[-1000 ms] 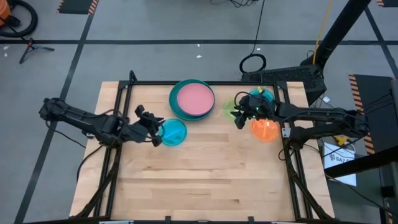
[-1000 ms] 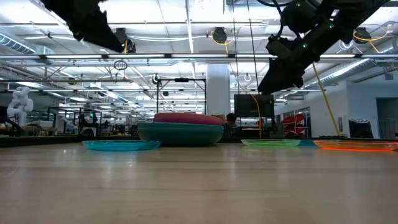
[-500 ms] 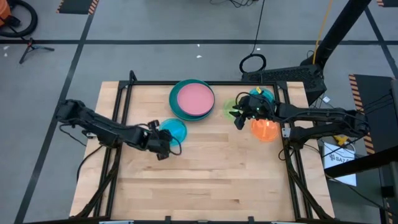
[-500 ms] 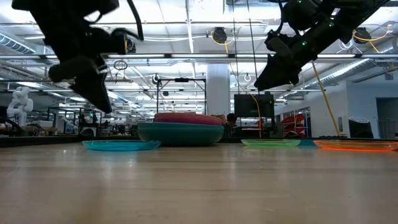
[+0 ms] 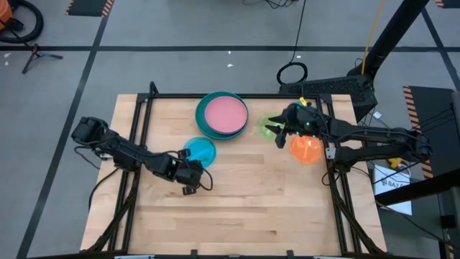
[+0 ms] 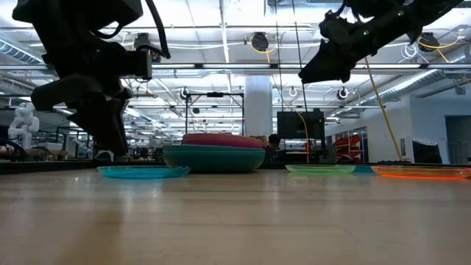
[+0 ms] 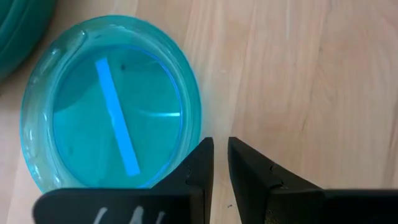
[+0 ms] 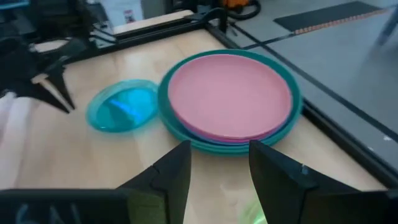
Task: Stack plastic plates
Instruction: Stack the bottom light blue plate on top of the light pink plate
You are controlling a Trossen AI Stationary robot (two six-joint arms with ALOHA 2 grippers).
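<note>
— Two arms are over the bench (image 5: 237, 201). Which one has the step in hand?

— By my reading, the left one. The left gripper (image 5: 192, 180) sits low, just beside the near rim of the small cyan plate (image 5: 199, 152), which lies flat on the wood next to the stack. In its wrist view the fingers (image 7: 200, 163) are almost together, with only a thin slit between them, and they hold nothing.

— And the stack?

— A pale pink plate (image 5: 225, 114) tops it, with a magenta edge and a teal plate (image 5: 206, 128) beneath, at the far middle of the bench. A lime-green plate (image 5: 267, 126) and an orange plate (image 5: 305, 149) lie to the right, under the right gripper (image 5: 276, 132), which hangs above them with its fingers (image 8: 171, 174) apart and empty.

— What makes the grasp go well?

— I judge that the fingers need to part enough to straddle the raised cyan rim, one inside and one outside, and close on the wall rather than the floor of the plate. A thin, slick plate could skid on the wood if it is pushed before it is clamped. Lifting it level should help it clear the teal edge.
</note>
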